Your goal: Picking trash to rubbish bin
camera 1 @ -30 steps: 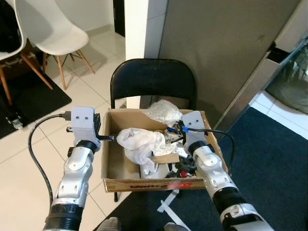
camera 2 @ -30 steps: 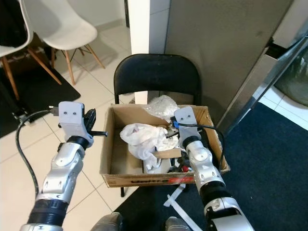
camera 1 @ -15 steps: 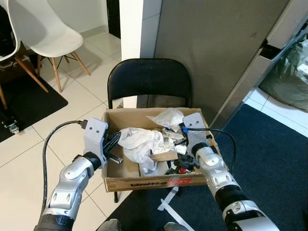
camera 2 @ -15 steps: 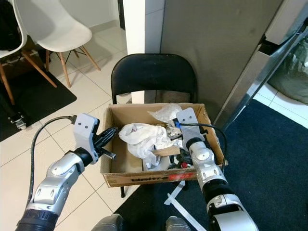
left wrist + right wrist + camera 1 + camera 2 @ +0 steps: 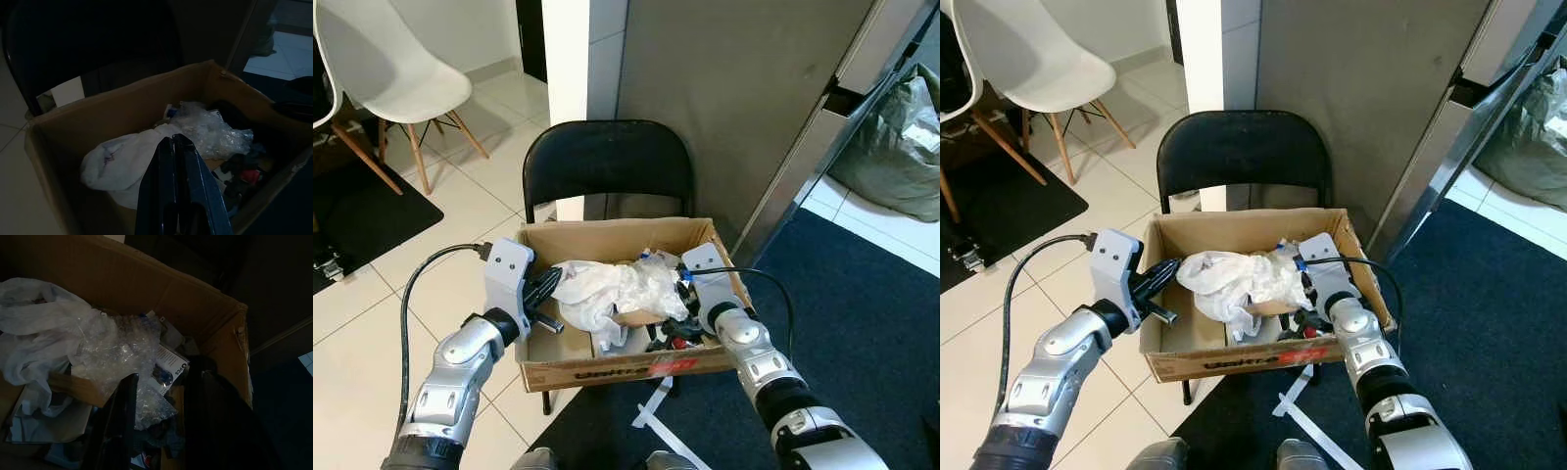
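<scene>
Centrally, a black folding chair (image 5: pixel 607 162) carries an open cardboard box (image 5: pixel 617 367) on its seat, standing on pale floor tiles (image 5: pixel 372 294) beside a dark blue carpet (image 5: pixel 871 323). A white shell chair (image 5: pixel 386 69) stands well apart at the robot's left. Inside the box, a crumpled white plastic bag (image 5: pixel 592 284) lies left of centre, touching a wad of clear bubble wrap (image 5: pixel 115 345); small dark and red scraps (image 5: pixel 674 338) lie near the right wall. The left gripper (image 5: pixel 174 147) hovers at the box's left wall, fingers (image 5: pixel 188 171) pressed together, empty, pointing at the white bag. The right gripper (image 5: pixel 166 396) sits inside the box at its right side, fingers spread and empty beside the bubble wrap.
</scene>
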Robot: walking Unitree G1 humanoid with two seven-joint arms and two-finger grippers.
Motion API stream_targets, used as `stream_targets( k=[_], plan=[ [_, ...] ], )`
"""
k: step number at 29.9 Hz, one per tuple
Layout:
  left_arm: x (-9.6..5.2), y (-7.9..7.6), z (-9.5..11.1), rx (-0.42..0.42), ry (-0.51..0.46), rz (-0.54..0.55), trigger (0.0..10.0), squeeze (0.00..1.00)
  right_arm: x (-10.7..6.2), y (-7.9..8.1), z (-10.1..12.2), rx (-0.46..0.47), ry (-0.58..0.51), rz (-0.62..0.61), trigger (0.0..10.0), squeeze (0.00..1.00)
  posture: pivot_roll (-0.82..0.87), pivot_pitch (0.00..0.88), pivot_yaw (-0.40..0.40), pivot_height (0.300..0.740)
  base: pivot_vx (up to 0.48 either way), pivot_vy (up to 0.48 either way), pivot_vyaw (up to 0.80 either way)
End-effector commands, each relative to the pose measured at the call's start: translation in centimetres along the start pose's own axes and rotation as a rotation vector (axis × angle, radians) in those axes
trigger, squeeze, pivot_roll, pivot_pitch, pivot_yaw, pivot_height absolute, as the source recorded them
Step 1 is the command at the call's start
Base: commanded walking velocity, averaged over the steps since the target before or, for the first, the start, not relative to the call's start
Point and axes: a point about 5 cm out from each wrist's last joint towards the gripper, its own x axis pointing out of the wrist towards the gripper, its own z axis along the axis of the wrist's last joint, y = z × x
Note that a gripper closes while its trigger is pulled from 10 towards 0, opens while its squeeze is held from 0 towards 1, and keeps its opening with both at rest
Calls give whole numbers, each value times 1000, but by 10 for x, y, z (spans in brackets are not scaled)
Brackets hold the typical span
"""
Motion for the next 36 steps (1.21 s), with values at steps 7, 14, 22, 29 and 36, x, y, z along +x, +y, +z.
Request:
stream_targets(
  k=[7,14,22,29,36],
  plan=[
    [1,36,12,30,-72,380,10000,0,0,-15,20,121,-141,-109,10000,0,61,22,-47,740,0,0,0],
    [-5,46,18,9,-130,552,10000,0,-3,-9,26,167,-198,-71,10000,0,59,18,-47,740,0,0,0],
    [-1,31,14,-35,-139,534,10000,0,-5,-2,22,190,-194,-31,10000,0,54,12,-46,740,0,0,0],
    [3,24,12,-28,-137,517,10000,0,-5,-2,22,191,-193,-22,10000,0,54,14,-43,740,-264,0,0],
    [3,26,13,-28,-136,518,10000,0,-5,0,23,196,-192,-18,10000,0,62,17,-30,740,-371,0,0]
  ],
)
